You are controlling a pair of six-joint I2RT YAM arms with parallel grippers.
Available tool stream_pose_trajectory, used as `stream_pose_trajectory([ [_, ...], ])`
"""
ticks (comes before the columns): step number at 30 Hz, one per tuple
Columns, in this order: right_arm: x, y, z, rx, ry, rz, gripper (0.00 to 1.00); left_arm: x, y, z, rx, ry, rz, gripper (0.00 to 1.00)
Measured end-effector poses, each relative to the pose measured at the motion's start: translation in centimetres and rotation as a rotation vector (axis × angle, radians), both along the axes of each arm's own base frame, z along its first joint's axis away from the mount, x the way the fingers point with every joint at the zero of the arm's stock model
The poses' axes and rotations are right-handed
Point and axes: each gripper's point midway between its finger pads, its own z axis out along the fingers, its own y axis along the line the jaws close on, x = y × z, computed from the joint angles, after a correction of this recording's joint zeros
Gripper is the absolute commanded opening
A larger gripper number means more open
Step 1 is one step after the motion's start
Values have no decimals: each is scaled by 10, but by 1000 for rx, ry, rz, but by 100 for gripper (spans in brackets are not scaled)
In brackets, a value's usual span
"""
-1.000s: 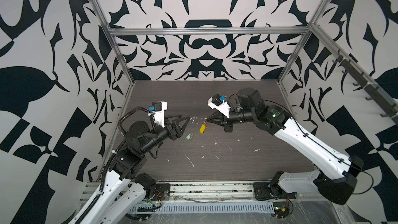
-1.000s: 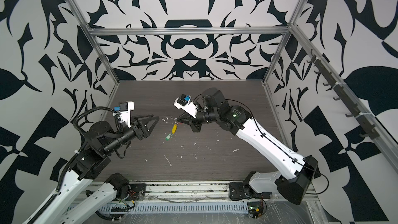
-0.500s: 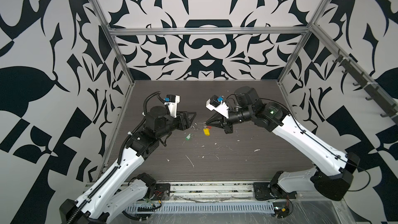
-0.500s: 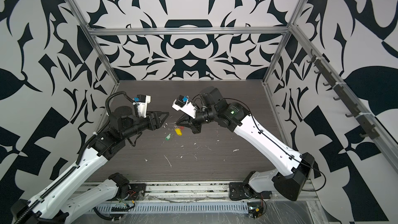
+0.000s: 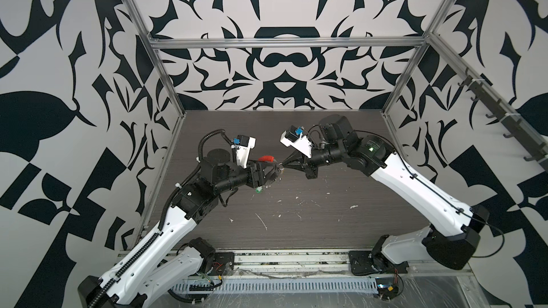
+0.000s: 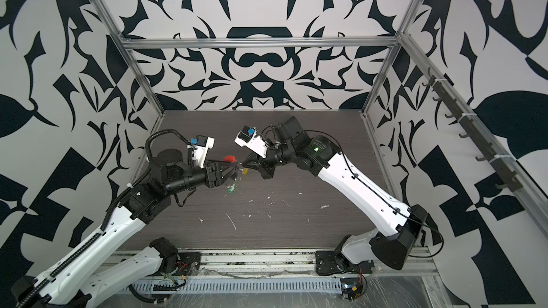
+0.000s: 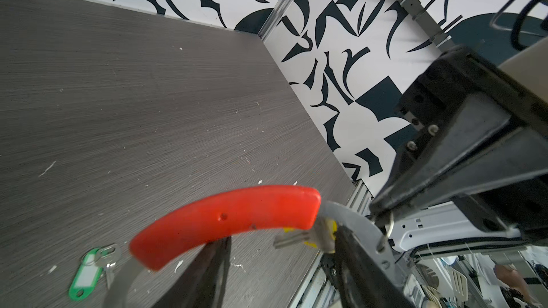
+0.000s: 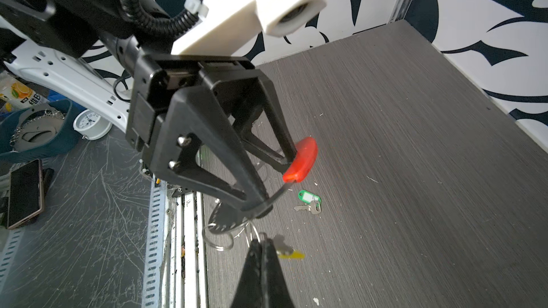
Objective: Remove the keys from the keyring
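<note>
Green key (image 8: 310,201) off, on table (image 8: 415,173), centre frame. My right gripper (image 8: 261,242) pinched shut on small ring (image 7: 391,228) carrying yellow key (image 8: 290,253); left gripper (image 8: 275,185) half-wide astride keyring (image 8: 301,155), grip unclear. Next: slide ring off.

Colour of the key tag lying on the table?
Green plastic key tag, white insert; best in left wrist view.

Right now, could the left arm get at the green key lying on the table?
Probably, but not straight away. The green key lies bare on the table close by the left gripper, nothing lying on it; but that gripper's fingers straddle the keyring, which the right gripper holds up by a small ring.
</note>
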Motion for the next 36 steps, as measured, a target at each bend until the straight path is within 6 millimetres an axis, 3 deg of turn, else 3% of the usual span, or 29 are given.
stream_pose_trajectory([
  [6, 0, 1, 5, 8, -3, -1, 0, -6, 7, 3, 8, -13, 14, 66],
  [12, 0, 5, 10, 64, -9, 5, 0, -11, 12, 14, -16, -51, 18, 56],
  [19, -5, 7, 17, 153, -24, 13, 0, -24, 13, 36, -74, -131, -19, 57],
  [24, -8, 13, 24, 205, -9, 40, 0, -18, 9, 28, -59, -112, -18, 60],
  [28, -15, 13, 27, 222, 11, 80, 0, -22, 19, 37, -61, -166, 15, 50],
  [30, -18, 14, 28, 228, 19, 98, 0, -25, 23, 42, -63, -193, 23, 50],
  [32, -21, 14, 28, 232, 25, 111, 0, -27, 26, 45, -64, -212, 25, 52],
  [36, -21, 14, 29, 233, 29, 113, 0, -26, 31, 43, -41, -218, 47, 69],
])
